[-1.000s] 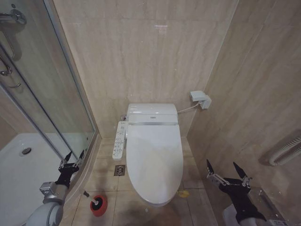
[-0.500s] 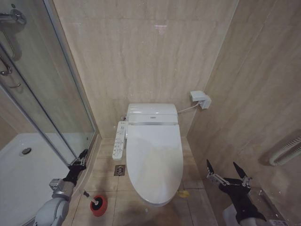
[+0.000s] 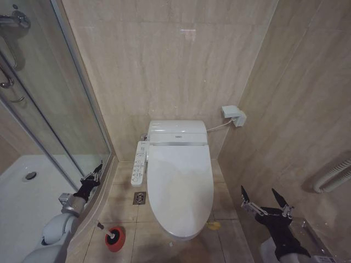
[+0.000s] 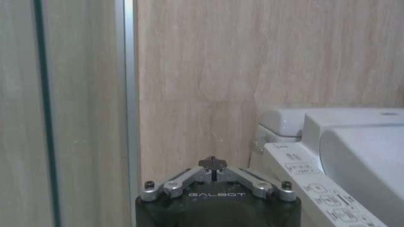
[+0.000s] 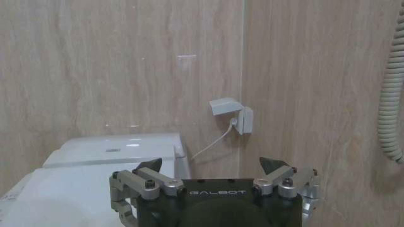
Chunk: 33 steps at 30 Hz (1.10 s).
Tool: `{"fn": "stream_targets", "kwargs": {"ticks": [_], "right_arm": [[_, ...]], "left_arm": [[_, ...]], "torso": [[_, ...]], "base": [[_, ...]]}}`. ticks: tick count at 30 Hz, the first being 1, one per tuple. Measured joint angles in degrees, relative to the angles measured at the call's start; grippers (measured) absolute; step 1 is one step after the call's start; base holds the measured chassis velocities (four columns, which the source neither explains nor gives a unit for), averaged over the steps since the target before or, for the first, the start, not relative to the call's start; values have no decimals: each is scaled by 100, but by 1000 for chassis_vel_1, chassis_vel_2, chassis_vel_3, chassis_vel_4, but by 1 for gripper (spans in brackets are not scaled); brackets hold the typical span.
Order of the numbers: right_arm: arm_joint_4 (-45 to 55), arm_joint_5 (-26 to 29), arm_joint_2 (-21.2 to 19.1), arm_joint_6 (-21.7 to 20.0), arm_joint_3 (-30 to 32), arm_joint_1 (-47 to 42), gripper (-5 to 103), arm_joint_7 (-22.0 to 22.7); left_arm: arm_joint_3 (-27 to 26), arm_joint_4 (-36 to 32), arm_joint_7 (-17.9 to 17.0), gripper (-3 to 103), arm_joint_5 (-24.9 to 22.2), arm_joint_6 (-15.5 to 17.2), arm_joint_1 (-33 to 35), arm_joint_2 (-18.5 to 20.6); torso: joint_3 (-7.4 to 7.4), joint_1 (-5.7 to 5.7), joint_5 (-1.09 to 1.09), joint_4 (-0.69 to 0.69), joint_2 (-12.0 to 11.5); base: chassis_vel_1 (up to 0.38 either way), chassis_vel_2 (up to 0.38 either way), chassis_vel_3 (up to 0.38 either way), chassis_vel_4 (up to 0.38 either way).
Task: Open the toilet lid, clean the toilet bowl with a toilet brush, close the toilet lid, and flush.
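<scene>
The toilet lid (image 3: 180,192) is lying shut, hiding the toilet bowl beneath it. The markings on the button panel (image 3: 140,163) are too small to read, while "GALBOT" is showing on both gripper bodies in the wrist views. The left gripper (image 3: 94,176) is hanging by the shower door's lower rail (image 3: 96,189) with its fingers pressed together; the panel and lid are lying to its right, and the toilet brush (image 3: 109,234) is standing in its red holder cup (image 3: 115,239) on the floor below it. The right gripper (image 3: 262,200) is waiting with fingers spread, the lid to its left, well apart.
</scene>
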Motion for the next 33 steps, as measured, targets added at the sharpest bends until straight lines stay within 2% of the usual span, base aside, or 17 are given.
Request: {"fn": "stream_targets", "kwargs": {"ticks": [11,24,33], "right_arm": [[0,0,0,0,0,0,100,0],[0,0,0,0,0,0,100,0],[0,0,0,0,0,0,100,0]], "left_arm": [[408,827,35,0,-94,-135,-815,186],[688,1049,88,0,-91,-187,-1062,161],[725,1091,241,0,-99,-251,-1064,149]], "torso": [[0,0,1,0,0],[0,-1,0,0,0],[0,0,1,-1,0]], "base": [[0,0,0,0],[0,0,0,0],[-102,110,96,-120]]}}
